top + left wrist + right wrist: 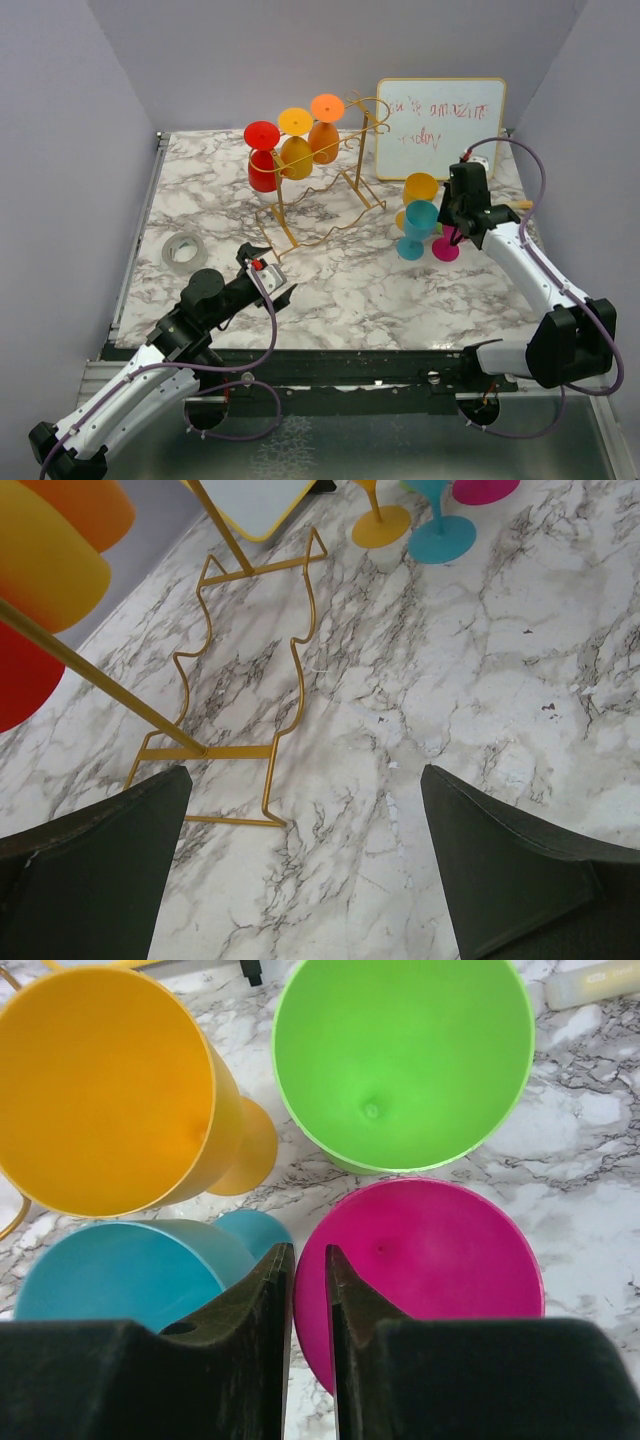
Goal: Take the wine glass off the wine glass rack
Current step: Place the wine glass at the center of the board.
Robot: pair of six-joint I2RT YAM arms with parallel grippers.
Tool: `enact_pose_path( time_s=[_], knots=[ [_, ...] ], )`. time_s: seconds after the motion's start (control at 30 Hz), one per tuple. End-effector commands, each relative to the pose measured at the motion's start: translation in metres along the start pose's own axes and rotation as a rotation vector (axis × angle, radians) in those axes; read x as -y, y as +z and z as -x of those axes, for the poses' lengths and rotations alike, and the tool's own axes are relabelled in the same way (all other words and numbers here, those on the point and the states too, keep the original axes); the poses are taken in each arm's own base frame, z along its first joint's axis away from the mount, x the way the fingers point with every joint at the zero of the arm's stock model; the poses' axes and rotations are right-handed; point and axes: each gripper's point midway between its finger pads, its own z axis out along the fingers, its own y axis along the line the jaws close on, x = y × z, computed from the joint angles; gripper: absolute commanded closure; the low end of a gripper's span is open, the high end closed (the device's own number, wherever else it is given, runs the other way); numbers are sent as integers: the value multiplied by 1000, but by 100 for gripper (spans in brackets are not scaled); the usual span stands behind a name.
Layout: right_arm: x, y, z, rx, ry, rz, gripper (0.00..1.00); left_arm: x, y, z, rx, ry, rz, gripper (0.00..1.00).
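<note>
the magenta wine glass [430, 1270] stands upright on the marble [600, 1220] right under the right claw [308, 1260], its rim in the narrow slit between the jaws. whether they pinch it or stand clear i cannot tell. the teal glass [120, 1270] sits just left of the claw. to finish well, part the jaws fully, then rise straight up so no neighbour tips. the rack [320, 190] stands well off to this claw's left, ahead of the left claw [305, 775], which gapes empty.
</note>
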Motion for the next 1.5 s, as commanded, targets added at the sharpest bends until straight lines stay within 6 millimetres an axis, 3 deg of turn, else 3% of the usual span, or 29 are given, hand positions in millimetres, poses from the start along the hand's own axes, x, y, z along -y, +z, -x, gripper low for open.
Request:
enact_pose_path(
  time_s=[0.0,0.23,0.43,0.67,0.87,1.07,1.2,1.47],
  knots=[
    [-1,-16,20,45,10,19,75,-1,-2,-1,-1,9,0,1],
    [3,-31,34,82,19,19,75,-1,-2,0,3,5,2,1],
    [-6,-58,57,155,46,99,74,-14,-5,18,103,-70,96,1],
    [-59,-105,83,236,92,445,60,-58,-22,34,169,-345,367,1],
    [-113,-150,97,256,120,812,49,-58,-18,33,41,-413,348,1],
    [-155,-190,84,229,165,1199,42,-57,0,14,-130,-456,339,1],
    [-157,-183,72,193,117,1180,41,-63,8,0,-196,-544,382,1],
    [-158,-175,56,134,87,1178,39,-74,-6,-35,-184,-790,612,1]
  ],
)
